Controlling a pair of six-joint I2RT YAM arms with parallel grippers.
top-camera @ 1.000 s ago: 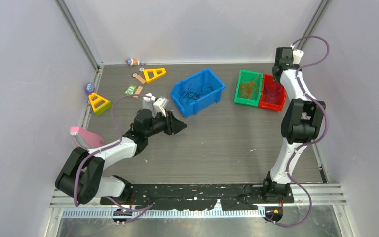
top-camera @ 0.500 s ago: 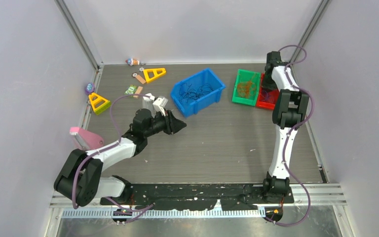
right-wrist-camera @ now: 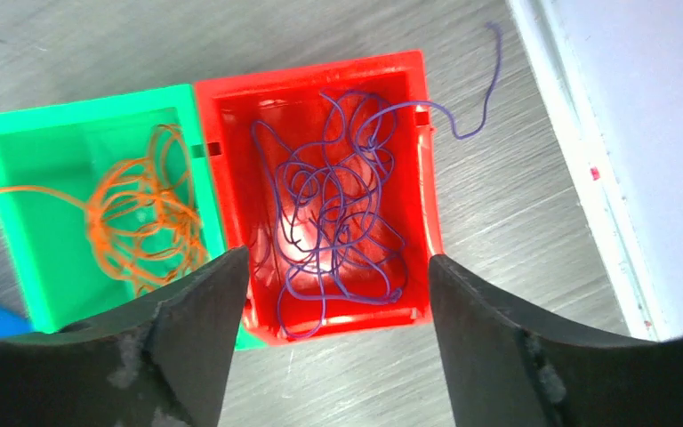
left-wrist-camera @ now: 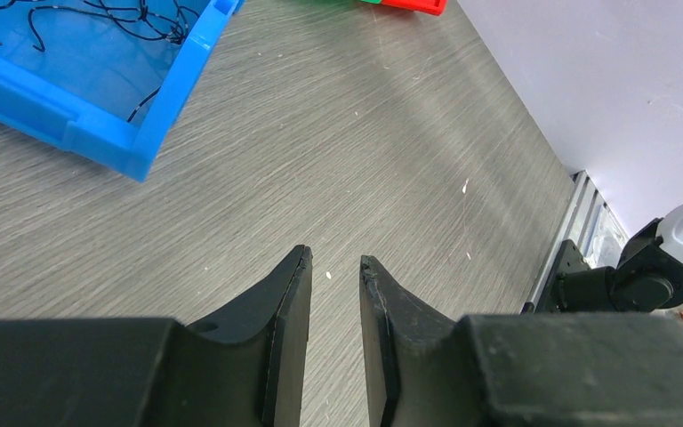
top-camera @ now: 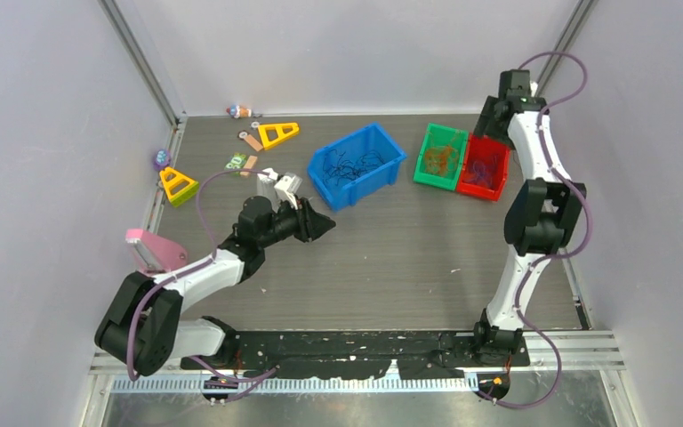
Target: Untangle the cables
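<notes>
The cables lie sorted in three bins. Purple cables (right-wrist-camera: 333, 213) fill the red bin (right-wrist-camera: 418, 178), and one strand (right-wrist-camera: 480, 98) trails over its rim onto the table. Orange cables (right-wrist-camera: 142, 213) sit in the green bin (right-wrist-camera: 18, 187) beside it. Black cables (top-camera: 351, 165) lie in the blue bin (top-camera: 389, 171). My right gripper (right-wrist-camera: 335, 258) hovers wide open above the red bin with nothing between its fingers. The left gripper (left-wrist-camera: 335, 262) hangs low over bare table near the blue bin (left-wrist-camera: 156, 133), its jaws a narrow gap apart and empty.
Two yellow triangles (top-camera: 277, 133) (top-camera: 179, 185), small white pieces (top-camera: 280, 185) and a pink object (top-camera: 154, 249) lie on the left side. The right wall and its white edge strip (right-wrist-camera: 587, 178) run close beside the red bin.
The right gripper went from shut to wide open while its arm swung in over the bins and drew back up. The green and red bins shifted slightly left. The left arm stayed still.
</notes>
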